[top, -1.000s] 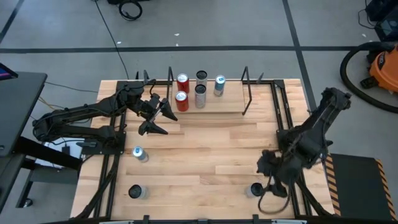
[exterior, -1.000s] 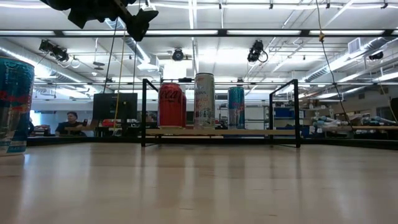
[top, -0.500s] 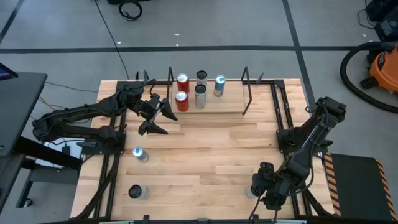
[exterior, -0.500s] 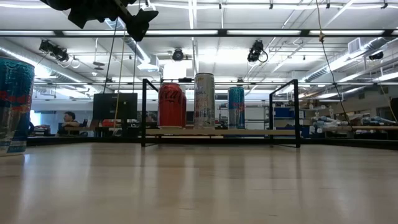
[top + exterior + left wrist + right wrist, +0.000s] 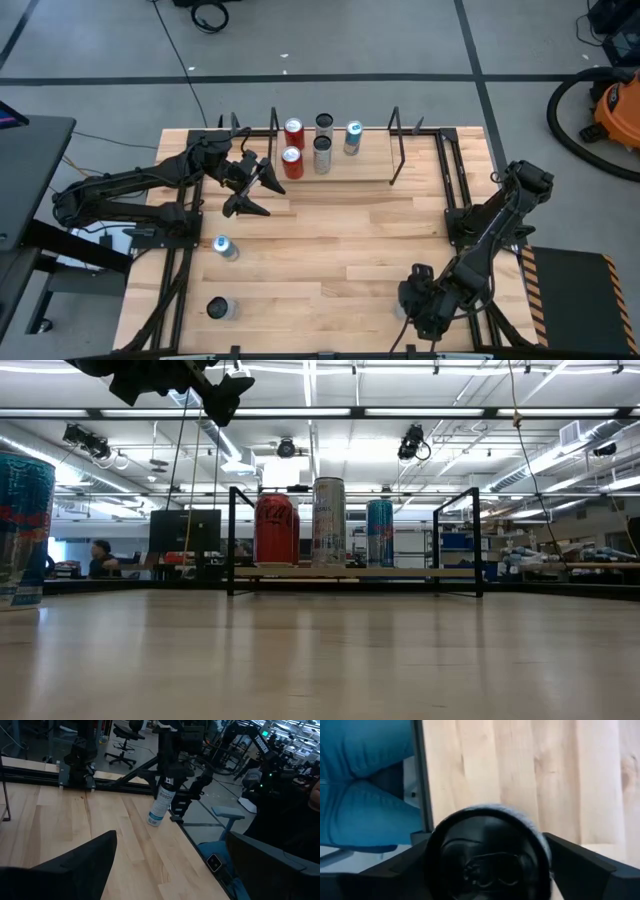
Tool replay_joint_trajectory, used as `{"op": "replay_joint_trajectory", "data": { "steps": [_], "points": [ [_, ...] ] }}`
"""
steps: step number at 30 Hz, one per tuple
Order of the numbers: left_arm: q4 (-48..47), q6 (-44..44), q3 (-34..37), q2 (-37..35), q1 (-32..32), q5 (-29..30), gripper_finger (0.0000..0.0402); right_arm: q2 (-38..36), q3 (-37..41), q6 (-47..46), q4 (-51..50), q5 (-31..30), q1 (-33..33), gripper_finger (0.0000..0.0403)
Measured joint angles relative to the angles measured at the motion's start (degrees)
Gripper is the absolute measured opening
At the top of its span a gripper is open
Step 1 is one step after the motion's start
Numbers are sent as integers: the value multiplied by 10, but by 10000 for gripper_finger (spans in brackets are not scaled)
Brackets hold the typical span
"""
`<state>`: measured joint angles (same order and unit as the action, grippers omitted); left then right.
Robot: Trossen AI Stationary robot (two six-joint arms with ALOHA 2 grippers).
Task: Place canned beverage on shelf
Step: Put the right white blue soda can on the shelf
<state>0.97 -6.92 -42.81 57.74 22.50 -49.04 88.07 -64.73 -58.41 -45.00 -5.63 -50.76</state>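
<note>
1. Five cans (image 5: 293, 133) are seen on the shelf (image 5: 394, 160) at the far edge of the surface (image 5: 340, 240): two red ones, two grey ones and one blue one. This part of the task is judged as done.
2. Three cans are left off the shelf: one blue can (image 5: 225, 248) on the near left, one dark can (image 5: 218, 308) at the near left corner, and a last can (image 5: 160, 806) at the near right corner, which is almost covered by the right arm in the high view.
3. The right claw (image 5: 418, 308) is placed over this last can. In the right wrist view the can top (image 5: 490, 854) is seen between the two fingers (image 5: 580, 870), which stand on both sides of it and are not closed on it. The grasp is judged as not yet made.
4. The left claw (image 5: 255, 188) is held in the air near the left end of the shelf, with fingers wide apart and nothing between them.
5. Compared with one second ago, the right arm is moved toward the near edge and its claw is brought over the can. The left arm and all cans are unchanged.
</note>
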Motion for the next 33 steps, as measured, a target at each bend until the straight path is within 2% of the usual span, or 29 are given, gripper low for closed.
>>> {"op": "replay_joint_trajectory", "data": {
  "steps": [6,15,21,29,33],
  "points": [
    [0,0,0,0,0,0,376,0,0,-2,4,-13,0,273],
    [-4,1,0,0,0,0,376,39,-4,-51,37,-43,10,273],
    [-4,1,0,0,0,4,376,28,-1,-1,65,8,69,276],
    [-6,1,0,0,0,4,376,-12,1,76,40,-11,149,271],
    [-7,2,0,0,0,4,376,-23,1,125,4,-1,203,271]
  ]
}}
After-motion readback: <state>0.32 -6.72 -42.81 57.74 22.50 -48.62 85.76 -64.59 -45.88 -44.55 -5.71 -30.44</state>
